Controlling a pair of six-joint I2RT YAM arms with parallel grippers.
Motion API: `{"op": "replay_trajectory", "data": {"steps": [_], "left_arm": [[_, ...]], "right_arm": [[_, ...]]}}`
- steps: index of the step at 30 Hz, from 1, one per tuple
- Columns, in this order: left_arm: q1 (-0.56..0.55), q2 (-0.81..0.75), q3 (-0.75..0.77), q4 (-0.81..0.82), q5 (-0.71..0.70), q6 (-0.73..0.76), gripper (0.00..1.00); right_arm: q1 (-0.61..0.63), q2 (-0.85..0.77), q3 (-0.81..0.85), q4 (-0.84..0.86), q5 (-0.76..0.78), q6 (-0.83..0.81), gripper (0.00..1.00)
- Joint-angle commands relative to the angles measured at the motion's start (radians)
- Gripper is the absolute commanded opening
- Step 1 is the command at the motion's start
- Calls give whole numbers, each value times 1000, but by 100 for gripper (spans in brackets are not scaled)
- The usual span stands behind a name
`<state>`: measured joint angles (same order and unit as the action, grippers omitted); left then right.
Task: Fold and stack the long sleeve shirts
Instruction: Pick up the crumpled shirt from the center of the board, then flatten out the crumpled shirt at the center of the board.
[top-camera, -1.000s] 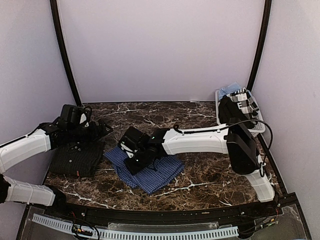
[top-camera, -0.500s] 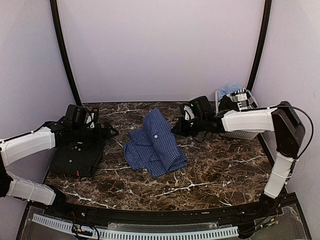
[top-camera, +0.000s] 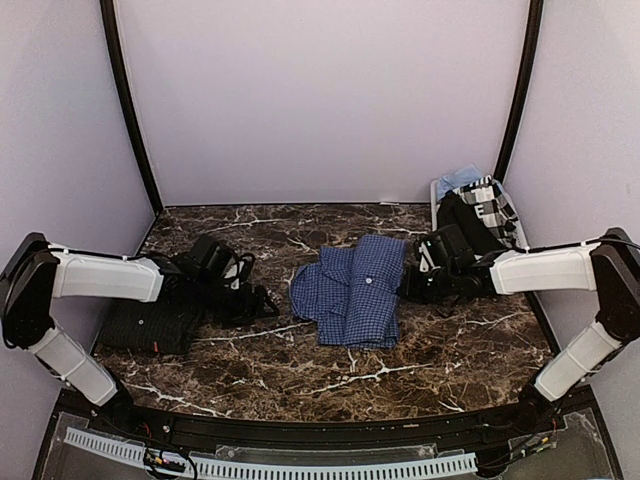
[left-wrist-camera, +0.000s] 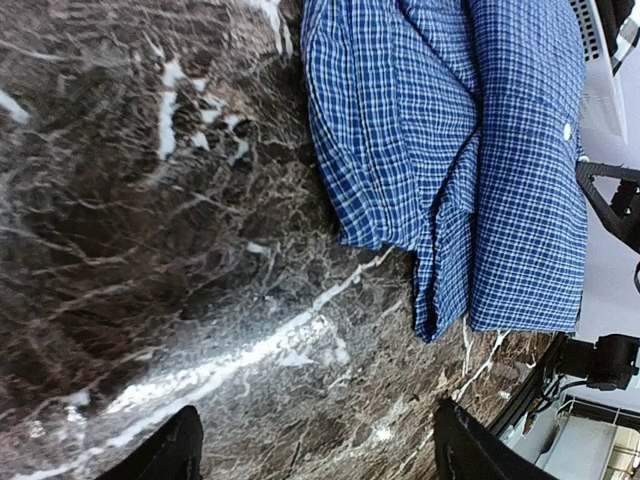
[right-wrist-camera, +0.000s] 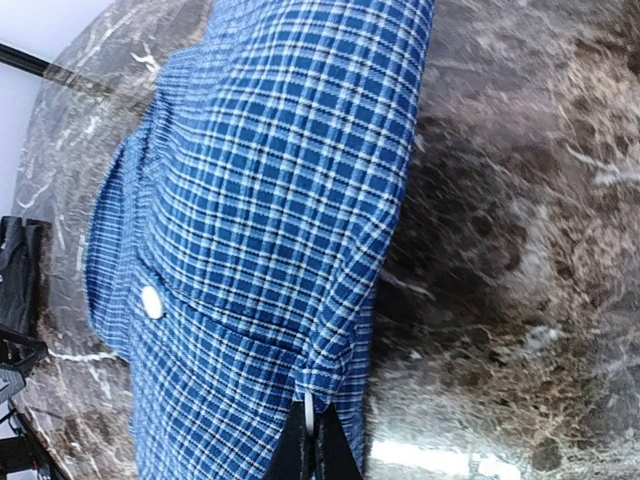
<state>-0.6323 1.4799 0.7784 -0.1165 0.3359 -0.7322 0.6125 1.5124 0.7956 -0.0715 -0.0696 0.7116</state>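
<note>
Left tool (left-wrist-camera: 322, 452) wide, right tool (right-wrist-camera: 315, 446) tight.

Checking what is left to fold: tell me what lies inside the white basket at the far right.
Bunched cloth lies in the basket: a light blue piece at the back, a black-and-white patterned piece, and a dark piece in front. Whatever lies beneath them is covered.

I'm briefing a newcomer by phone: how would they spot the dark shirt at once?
Start at the marble table and go to its left edge. The near-black shirt lies folded there. Unlike the blue checked shirt mid-table, it is dark with a small orange tag.
</note>
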Motion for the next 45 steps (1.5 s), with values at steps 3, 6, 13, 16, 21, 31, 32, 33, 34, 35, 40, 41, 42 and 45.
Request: {"op": "replay_trajectory", "data": {"steps": [3, 6, 13, 16, 21, 31, 32, 33, 34, 35, 40, 41, 42, 45], "left_arm": [[-75, 133, 72, 131, -8, -51, 74], [-90, 208, 117, 187, -23, -84, 71], [-109, 317, 189, 214, -156, -168, 62], [-117, 365, 227, 229, -181, -181, 58], [-142, 433, 300, 219, -162, -188, 47], [-57, 421, 408, 72, -223, -87, 0], [-39, 417, 420, 59, -223, -59, 0], [-1, 412, 448, 29, -225, -45, 0], [37, 407, 477, 8, -227, -19, 0], [55, 405, 491, 0, -228, 6, 0], [168, 445, 651, -56, -203, 103, 0], [185, 459, 712, -62, -194, 141, 0], [190, 497, 746, -86, -183, 158, 0], [202, 618, 940, -147, -164, 245, 0]], "right_arm": [[3, -29, -55, 4, 27, -11, 0], [3, -37, -64, -12, 37, -26, 0], [2, -71, -76, -52, 66, -58, 0], [3, -86, -76, -65, 67, -71, 0], [3, -111, -67, -97, 107, -93, 0], [11, -172, -60, -180, 93, -107, 0], [18, -185, -63, -191, 88, -104, 0], [33, -192, -67, -199, 86, -96, 0], [52, -199, -74, -204, 82, -86, 0], [75, -203, -82, -207, 77, -72, 0], [284, -185, -119, -149, 39, 59, 0], [338, -165, -111, -126, 34, 84, 0], [388, -135, -94, -104, 30, 102, 0], [490, -23, -16, -41, 0, 122, 0]]}}
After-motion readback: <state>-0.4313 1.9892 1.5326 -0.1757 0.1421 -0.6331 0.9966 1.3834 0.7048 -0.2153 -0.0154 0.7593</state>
